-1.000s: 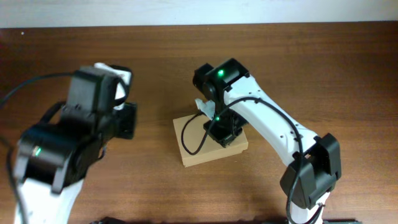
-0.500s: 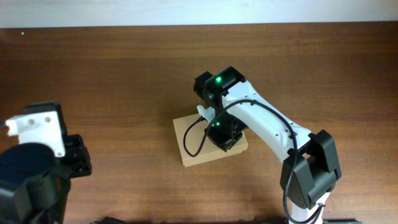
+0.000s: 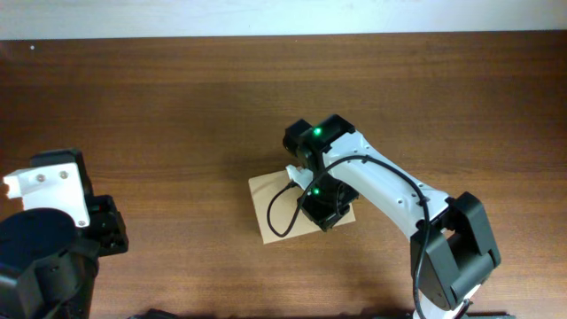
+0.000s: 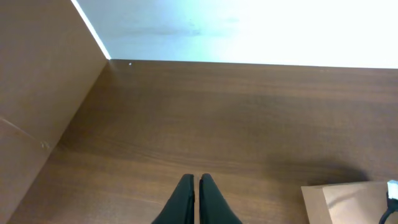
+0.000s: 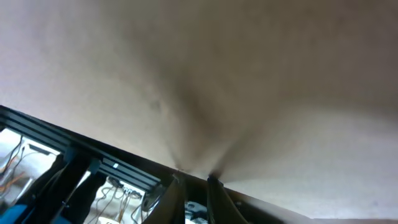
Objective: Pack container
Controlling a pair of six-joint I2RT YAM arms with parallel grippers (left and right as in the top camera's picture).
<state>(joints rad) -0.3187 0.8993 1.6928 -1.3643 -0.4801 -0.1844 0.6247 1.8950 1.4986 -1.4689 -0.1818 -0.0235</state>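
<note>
Container (image 3: 268, 209): tan cardboard box, flat on the worktop (image 3: 177, 115) a little right of centre. Lid looks down. Contents not visible, and I cannot tell if the flap is tucked.

Right arm hangs directly over the box, its wrist covering the right half. The right wrist view shows almost nothing but cardboard, very close. Right claw (image 5: 194, 186) has its fingers drawn nearly together with only a slit between them, gripping nothing I can make out. The tips look to be against the box surface, pressing rather than holding.

Left arm sits at the near-left corner of the worktop, well apart from the box. Left claw (image 4: 194, 198) is closed, tips touching, empty, aimed across bare wood. A corner of the box (image 4: 348, 202) shows at the lower right of its view.

Risks, as I judge them:
- Nothing braces the box. A push off-centre on smooth wood could skid it or tip up the far edge.
- The flap may spring open once the pressure lifts.
- A black cable loop (image 3: 279, 213) hangs over the lid and could catch the flap edge when the arm rises.
</note>
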